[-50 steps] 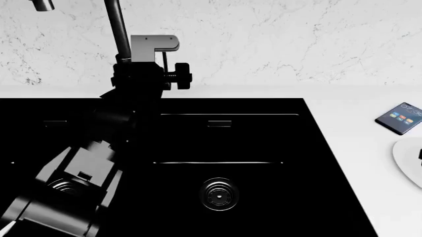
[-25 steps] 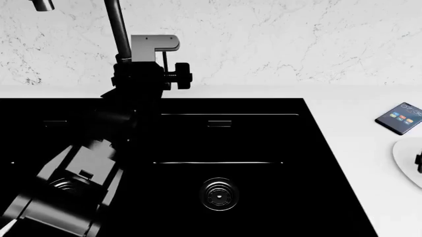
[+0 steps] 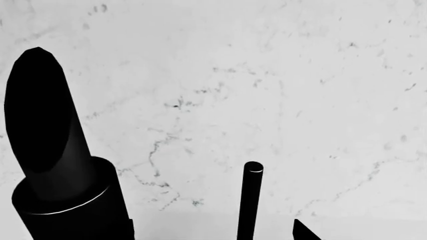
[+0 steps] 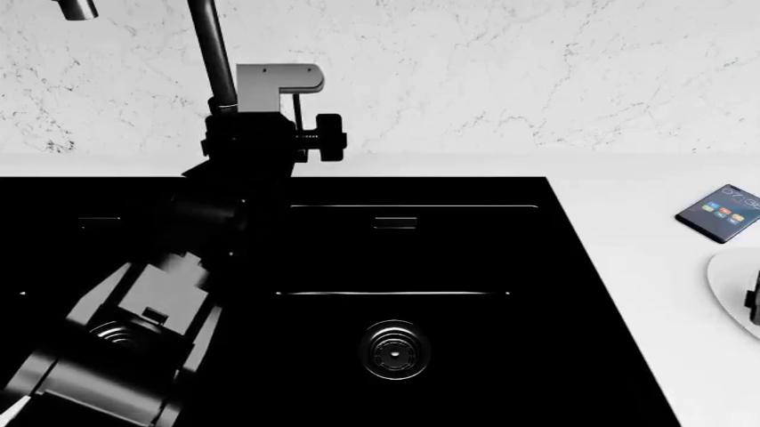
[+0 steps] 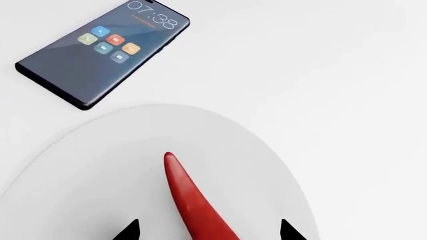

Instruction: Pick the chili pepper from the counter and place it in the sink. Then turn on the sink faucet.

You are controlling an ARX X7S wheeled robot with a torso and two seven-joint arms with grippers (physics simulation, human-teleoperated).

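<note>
Chili pepper lies on the white plate on the counter, tapered tip pointing toward the phone just beyond the plate rim. Right gripper hangs over it, two dark fingertips apart on either side of the pepper, nothing clamped yet. In the head view only a dark sliver of that arm shows at the plate's edge, well right of the sink.

Left gripper is up at the sink faucet, at the thin black lever rod. Cannot tell from either view if its jaws are apart or together; the left wrist view shows only dark parts against the marble backsplash.

Risks, as judged from here:
- Pepper is glossy, curved and narrow. If the pads close off-centre it likely squirts out or rolls across the smooth plate.
- Descending too deep would push the tips onto the plate, tilting or sliding it, maybe nudging the phone.
- A grip near the thin tip would be weak; pepper could drop on the counter during the carry to the sink.
- Left arm so close to the lever could bump it and open the faucet before the pepper is in the basin, wrong order.
- Left arm stretches across the left basin, so a right-arm approach should aim for the right basin to avoid collision.
</note>
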